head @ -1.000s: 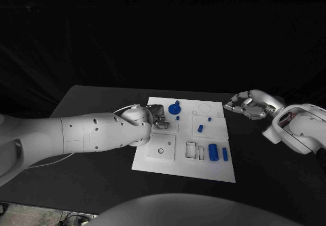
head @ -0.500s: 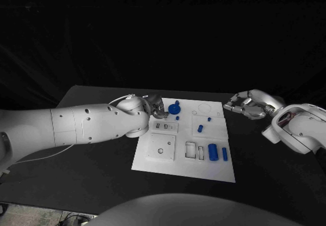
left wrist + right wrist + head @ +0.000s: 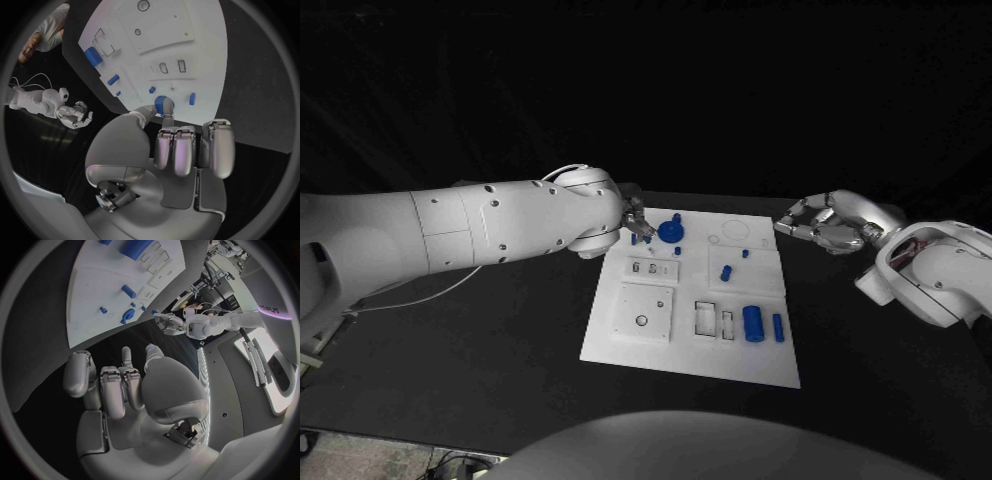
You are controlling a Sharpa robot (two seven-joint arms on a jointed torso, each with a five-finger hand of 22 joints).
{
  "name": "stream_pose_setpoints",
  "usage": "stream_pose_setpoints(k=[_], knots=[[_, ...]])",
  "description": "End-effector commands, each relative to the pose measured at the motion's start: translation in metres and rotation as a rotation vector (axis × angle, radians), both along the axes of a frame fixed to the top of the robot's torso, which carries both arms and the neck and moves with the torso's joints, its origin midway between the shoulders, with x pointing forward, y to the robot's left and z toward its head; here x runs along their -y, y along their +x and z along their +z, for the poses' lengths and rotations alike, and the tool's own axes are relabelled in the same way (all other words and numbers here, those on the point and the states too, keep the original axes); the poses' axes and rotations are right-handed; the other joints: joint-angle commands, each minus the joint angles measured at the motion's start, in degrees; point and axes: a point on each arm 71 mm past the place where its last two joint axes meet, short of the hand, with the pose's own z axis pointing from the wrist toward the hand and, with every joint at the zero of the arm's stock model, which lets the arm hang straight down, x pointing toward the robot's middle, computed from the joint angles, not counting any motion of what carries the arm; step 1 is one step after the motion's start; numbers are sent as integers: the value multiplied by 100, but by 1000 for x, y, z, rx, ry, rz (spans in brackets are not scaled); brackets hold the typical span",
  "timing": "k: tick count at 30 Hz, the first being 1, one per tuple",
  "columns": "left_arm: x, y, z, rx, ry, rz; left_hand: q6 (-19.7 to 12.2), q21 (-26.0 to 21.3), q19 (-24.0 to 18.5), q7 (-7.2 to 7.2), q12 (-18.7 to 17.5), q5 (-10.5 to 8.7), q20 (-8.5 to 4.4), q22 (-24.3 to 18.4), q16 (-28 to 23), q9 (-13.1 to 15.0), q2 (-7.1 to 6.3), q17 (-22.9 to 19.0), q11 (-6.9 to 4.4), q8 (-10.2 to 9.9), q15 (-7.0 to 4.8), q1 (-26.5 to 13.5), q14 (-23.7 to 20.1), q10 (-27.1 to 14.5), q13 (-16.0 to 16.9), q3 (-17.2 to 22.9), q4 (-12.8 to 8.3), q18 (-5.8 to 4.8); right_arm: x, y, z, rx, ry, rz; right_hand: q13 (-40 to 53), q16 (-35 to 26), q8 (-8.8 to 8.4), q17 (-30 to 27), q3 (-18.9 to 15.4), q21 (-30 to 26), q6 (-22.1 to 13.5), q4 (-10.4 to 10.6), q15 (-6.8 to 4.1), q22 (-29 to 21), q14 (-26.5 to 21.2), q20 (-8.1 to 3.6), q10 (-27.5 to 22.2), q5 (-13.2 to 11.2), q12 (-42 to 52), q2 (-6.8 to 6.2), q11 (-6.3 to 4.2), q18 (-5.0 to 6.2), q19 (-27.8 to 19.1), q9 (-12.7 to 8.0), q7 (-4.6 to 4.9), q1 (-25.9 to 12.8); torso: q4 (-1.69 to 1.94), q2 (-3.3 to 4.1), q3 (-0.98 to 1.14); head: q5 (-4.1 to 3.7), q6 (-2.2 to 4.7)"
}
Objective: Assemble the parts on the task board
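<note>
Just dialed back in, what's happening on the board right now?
The left hand is at the far left corner of the white task board, its fingers curled beside the round blue part; whether it touches that part is hard to tell. The right hand hovers off the board's far right side, fingers curled in, holding nothing. On the board, a large blue cylinder and a slimmer blue bar lie near the right edge, and small blue pieces sit mid-board.

Black table (image 3: pixel 502 330), dark backdrop (image 3: pixel 646 90).
</note>
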Motion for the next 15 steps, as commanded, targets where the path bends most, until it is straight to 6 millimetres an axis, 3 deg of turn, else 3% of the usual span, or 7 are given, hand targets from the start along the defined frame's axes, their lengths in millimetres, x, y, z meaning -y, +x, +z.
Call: stream_pose_setpoints(k=[1,6,15], knots=[[5,-2,-6,-133,36,-29,-15,36,211,-34,-20,38,-37,1046,14,1,8,1509,-22,-7,-25,83,594,596,1507,832,-780,-32,-1,0,-1,-10,7,6,1495,20,-35,1510,-5,-22,-34,-27,-16,866,587,-1,597,34,14,-9,-5,77,-24,-7,-7,63,3,1,0,24,0],[13,2,-7,-144,53,-42,-22,42,219,-28,-20,46,-37,1055,14,1,9,1509,-18,-14,-22,87,594,596,1507,839,-773,-35,-3,0,-1,-10,8,10,1495,20,-35,1510,-5,-22,-34,-27,-16,866,587,-1,597,34,14,-9,-5,77,-24,-7,-7,63,-1,1,0,62,0],[24,1,-10,-102,51,-63,-29,21,198,-25,-20,46,-36,1030,14,1,13,1509,-15,-19,-20,89,594,596,1507,841,-769,-27,-4,-1,-1,-11,10,13,1495,20,-36,1510,3,-41,-37,-31,-16,861,587,-1,597,39,14,-5,-5,80,-37,-7,-7,94,0,-2,-1,55,0]])
